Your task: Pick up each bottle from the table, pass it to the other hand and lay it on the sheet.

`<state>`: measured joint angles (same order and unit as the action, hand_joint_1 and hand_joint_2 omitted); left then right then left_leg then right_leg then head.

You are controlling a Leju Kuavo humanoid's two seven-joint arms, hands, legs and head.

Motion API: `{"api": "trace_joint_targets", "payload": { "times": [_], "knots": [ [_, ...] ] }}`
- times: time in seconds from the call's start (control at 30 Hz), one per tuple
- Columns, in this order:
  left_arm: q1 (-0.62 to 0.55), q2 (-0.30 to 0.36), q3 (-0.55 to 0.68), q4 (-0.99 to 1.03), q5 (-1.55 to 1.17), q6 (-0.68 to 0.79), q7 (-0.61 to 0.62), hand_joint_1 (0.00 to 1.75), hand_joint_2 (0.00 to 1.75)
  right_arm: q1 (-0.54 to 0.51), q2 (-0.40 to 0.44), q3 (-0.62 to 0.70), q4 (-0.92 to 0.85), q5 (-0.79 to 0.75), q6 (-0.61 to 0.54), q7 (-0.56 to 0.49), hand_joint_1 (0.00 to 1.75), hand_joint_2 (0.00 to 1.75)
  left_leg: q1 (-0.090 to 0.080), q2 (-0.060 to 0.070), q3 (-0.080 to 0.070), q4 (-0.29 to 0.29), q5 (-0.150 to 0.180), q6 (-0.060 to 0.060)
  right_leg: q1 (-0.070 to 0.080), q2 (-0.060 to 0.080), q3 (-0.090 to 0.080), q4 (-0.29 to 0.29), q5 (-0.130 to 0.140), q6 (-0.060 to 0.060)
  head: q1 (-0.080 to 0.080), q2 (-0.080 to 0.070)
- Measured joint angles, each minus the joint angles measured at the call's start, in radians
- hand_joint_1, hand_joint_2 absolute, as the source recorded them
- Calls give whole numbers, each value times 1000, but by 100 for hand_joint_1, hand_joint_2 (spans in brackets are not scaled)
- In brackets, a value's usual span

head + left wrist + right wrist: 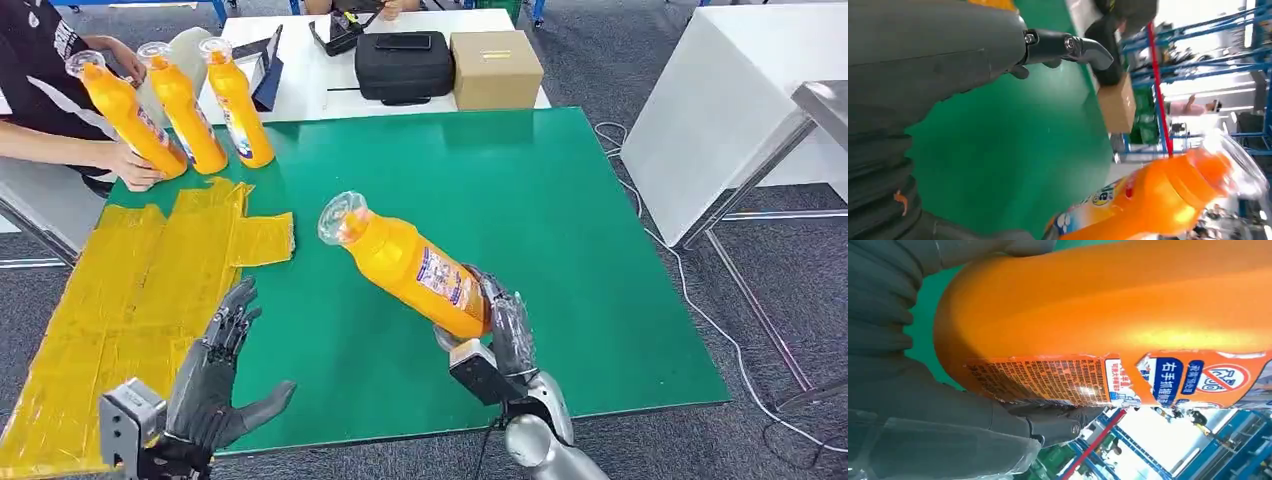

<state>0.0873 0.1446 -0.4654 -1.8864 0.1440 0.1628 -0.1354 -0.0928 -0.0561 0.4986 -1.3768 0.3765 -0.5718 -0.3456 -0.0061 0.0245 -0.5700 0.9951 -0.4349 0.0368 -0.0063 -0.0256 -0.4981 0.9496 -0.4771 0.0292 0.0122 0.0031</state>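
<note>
My right hand (pixel 500 335) grips the base of an orange bottle (pixel 410 262) with a clear cap, holding it tilted above the green table (pixel 560 220), cap pointing up and to the left. The right wrist view has the bottle's orange body and label (pixel 1128 325) close up, wrapped by my fingers (pixel 1048 422). My left hand (pixel 215 375) hovers open near the table's front left, by the edge of the yellow sheet (pixel 130 290), apart from the bottle. In the left wrist view the bottle (pixel 1158 200) hangs beyond my fingertips (pixel 1083 47). Three more orange bottles (pixel 185 105) stand at the far left corner.
A person sits at the far left, one hand (pixel 135 165) on the nearest standing bottle. Behind the green table a white table (pixel 300 80) carries a black case (pixel 404 65), a cardboard box (pixel 495 68) and a tablet. A white bench (pixel 720 110) stands on the right.
</note>
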Motion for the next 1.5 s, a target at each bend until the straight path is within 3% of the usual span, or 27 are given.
{"api": "trace_joint_targets", "payload": {
  "times": [0.17, 0.43, 0.83, 1.3, 1.5],
  "knots": [
    [-28, -6, 2, 48, 315, -113, 83, 0, 175, -19, 0, 36, -2, -35, -8, -23, 175, 175, 0, 0, 0, 0, 0, 0, 0, 0, 0, 0, 0, 0, 0, 0],
    [-67, -14, 7, 118, 488, -157, 119, 0, 175, -54, -2, 109, 3, -61, -38, -31, 175, 175, 0, 0, 0, 0, 0, 0, 0, 0, 0, 0, 0, 0, 0, 0],
    [-150, -31, -26, 162, 495, -141, 123, 0, 175, -96, -9, 204, 23, -20, -40, 12, 175, 175, 0, 0, 0, 0, 0, 0, 0, 0, 0, 0, 0, 0, 0, 0],
    [-240, -81, -83, 188, 462, -143, 142, 0, 175, -152, -11, 302, 37, 74, -20, 201, 175, 175, 0, 0, 0, 0, 0, 0, 0, 0, 0, 0, 0, 0, 0, 0],
    [-263, -103, -93, 191, 458, -145, 149, 0, 175, -164, -11, 310, 41, 91, -24, 229, 175, 175, 0, 0, 0, 0, 0, 0, 0, 0, 0, 0, 0, 0, 0, 0]
  ]
}}
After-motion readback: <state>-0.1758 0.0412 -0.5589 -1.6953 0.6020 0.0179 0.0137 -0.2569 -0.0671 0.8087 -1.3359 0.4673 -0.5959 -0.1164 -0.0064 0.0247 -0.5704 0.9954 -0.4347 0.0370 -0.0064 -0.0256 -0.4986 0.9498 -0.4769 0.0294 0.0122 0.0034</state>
